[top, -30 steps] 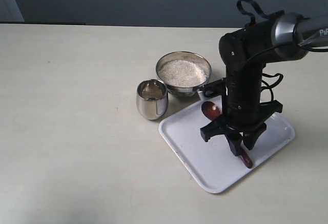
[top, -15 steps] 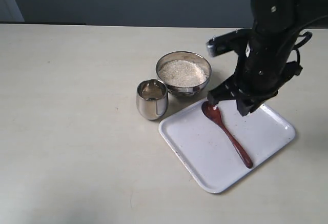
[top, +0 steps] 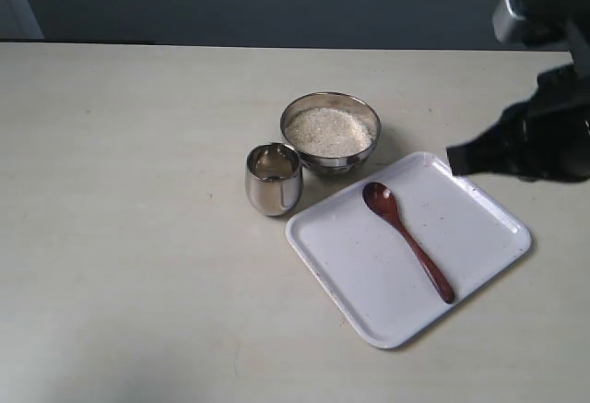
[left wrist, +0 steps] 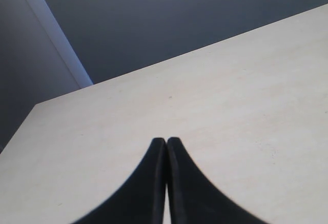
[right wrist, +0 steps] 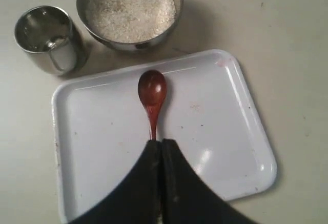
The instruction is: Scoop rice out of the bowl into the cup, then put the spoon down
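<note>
The wooden spoon [top: 406,237] lies flat on the white tray [top: 479,228], its oval end toward the bowl, with nothing holding it. White rice [top: 327,131] fills the steel bowl [top: 287,117] just beyond the tray. Left of the bowl stands the small steel cup [top: 273,182], upright. My right arm [top: 539,136] is blurred at the right edge, lifted off the tray. From the right wrist, my right gripper [right wrist: 162,142] is shut and empty, high above the spoon [right wrist: 152,93], rice [right wrist: 130,8] and cup [right wrist: 48,42]. My left gripper [left wrist: 166,139] is shut over bare table.
The tray [right wrist: 215,111] sits askew on the cream table [top: 138,237], one corner close to the cup and bowl. A dark wall runs behind the table's far edge.
My right arm has lifted off the spoon's handle and pulled back up and to the right. The spoon stays lying on the tray.
</note>
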Robot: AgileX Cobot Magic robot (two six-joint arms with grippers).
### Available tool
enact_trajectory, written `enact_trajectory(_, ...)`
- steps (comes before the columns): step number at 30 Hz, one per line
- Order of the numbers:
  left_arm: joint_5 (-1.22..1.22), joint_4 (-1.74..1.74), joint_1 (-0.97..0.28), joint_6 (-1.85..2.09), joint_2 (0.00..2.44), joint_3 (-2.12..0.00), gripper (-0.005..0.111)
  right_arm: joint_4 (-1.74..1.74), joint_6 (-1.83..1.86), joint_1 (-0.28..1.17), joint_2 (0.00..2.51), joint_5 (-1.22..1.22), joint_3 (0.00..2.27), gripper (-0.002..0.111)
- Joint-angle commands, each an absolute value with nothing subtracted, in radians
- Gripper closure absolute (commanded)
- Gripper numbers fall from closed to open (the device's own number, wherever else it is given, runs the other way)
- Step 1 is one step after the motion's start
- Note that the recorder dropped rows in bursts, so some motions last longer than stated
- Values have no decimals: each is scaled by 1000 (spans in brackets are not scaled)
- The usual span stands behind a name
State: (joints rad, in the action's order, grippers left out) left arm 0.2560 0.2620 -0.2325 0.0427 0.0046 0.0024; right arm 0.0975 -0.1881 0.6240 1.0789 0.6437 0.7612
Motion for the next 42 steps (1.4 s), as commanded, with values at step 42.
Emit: enact_trajectory(42,247,262,-240,36,0,0,106,30,-163,-39,35,431,104,109)
